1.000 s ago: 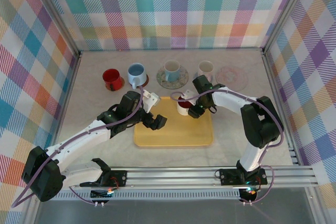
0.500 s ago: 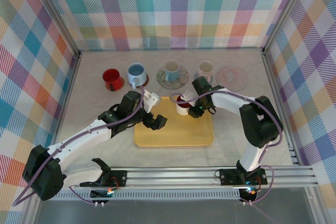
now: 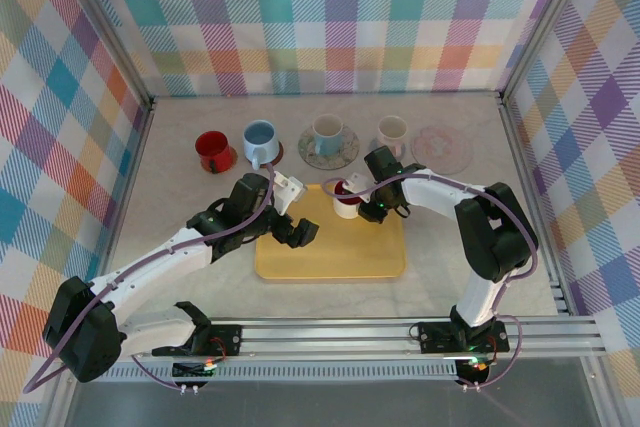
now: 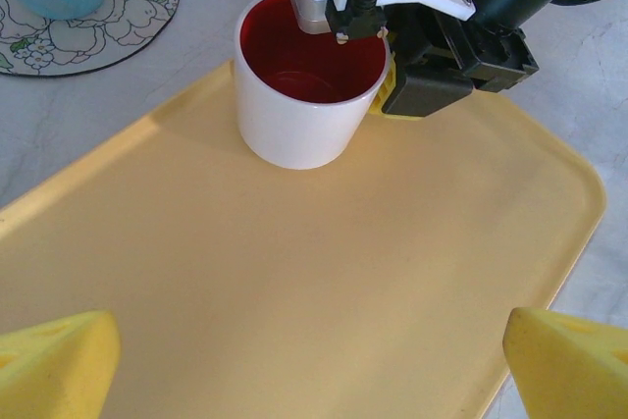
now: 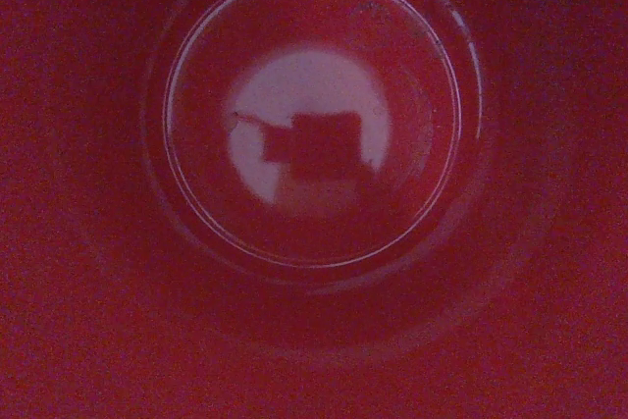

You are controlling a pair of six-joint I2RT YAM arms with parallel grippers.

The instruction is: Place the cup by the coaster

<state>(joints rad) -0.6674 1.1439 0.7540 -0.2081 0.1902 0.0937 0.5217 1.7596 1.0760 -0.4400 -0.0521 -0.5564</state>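
Observation:
The cup [image 3: 347, 199], white outside and red inside, stands upright at the back edge of the yellow tray [image 3: 330, 257]. My right gripper [image 3: 362, 197] reaches it from the right. In the left wrist view one finger sits inside the rim and a yellow pad presses the outer wall, so the right gripper [image 4: 365, 41] is shut on the cup [image 4: 294, 125]. The right wrist view looks straight down into the cup's red bottom [image 5: 314, 144]. The bare pink coaster [image 3: 441, 147] lies at the back right. My left gripper [image 3: 297, 232] hovers open over the tray [image 4: 294, 291], its yellow fingertips [image 4: 54, 365] far apart.
Along the back stand a red cup [image 3: 213, 151], a blue cup [image 3: 260, 140], a light blue cup on a floral coaster [image 3: 327, 137] and a pale pink cup [image 3: 391, 132]. Plaid walls enclose the table on three sides.
The right gripper's jaws have closed in on the cup's rim, and gripper and cup have shifted slightly toward the back left. The left arm has not moved.

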